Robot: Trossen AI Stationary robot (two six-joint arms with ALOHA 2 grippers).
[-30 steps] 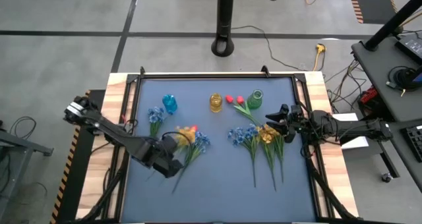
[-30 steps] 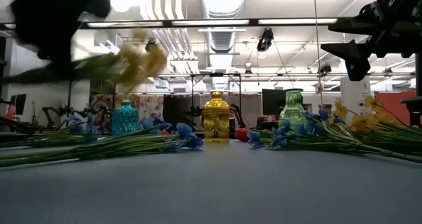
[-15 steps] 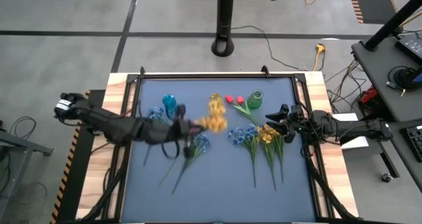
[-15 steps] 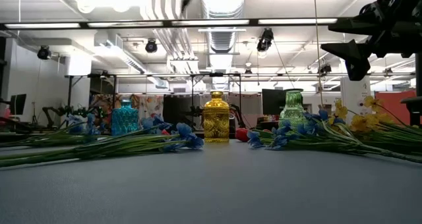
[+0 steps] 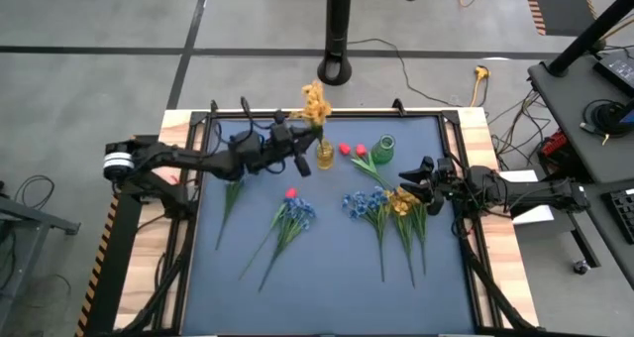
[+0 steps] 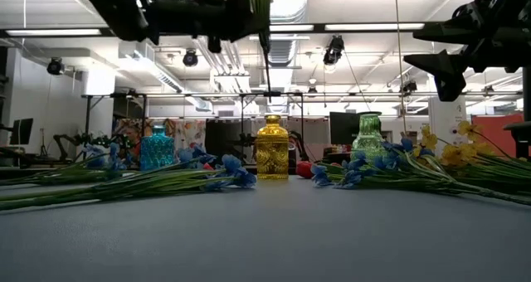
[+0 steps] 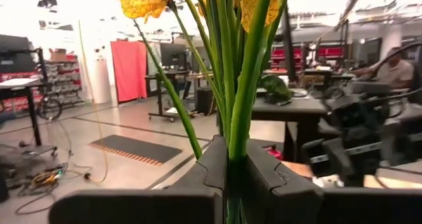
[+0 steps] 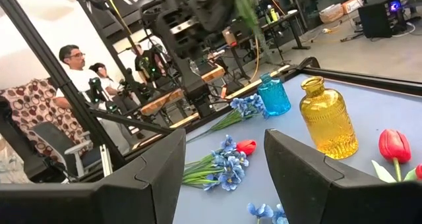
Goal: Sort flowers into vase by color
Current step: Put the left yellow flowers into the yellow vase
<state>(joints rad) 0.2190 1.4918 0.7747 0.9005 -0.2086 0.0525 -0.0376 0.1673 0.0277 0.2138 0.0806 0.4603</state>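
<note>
Yellow sprig (image 5: 315,103) clamped low on its stems by left gripper (image 7: 229,178) over yellow vase (image 5: 324,157) near table's back edge: light, floppy, top-heavy; right gripper (image 8: 224,178) waits spread apart.

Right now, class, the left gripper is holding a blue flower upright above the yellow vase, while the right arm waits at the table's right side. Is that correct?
Not quite: the flower is yellow, not blue. The left wrist view shows the left gripper shut on green stems topped by yellow blossoms. The high view shows this yellow flower above the yellow vase, with the right gripper waiting at the table's right side.
</note>
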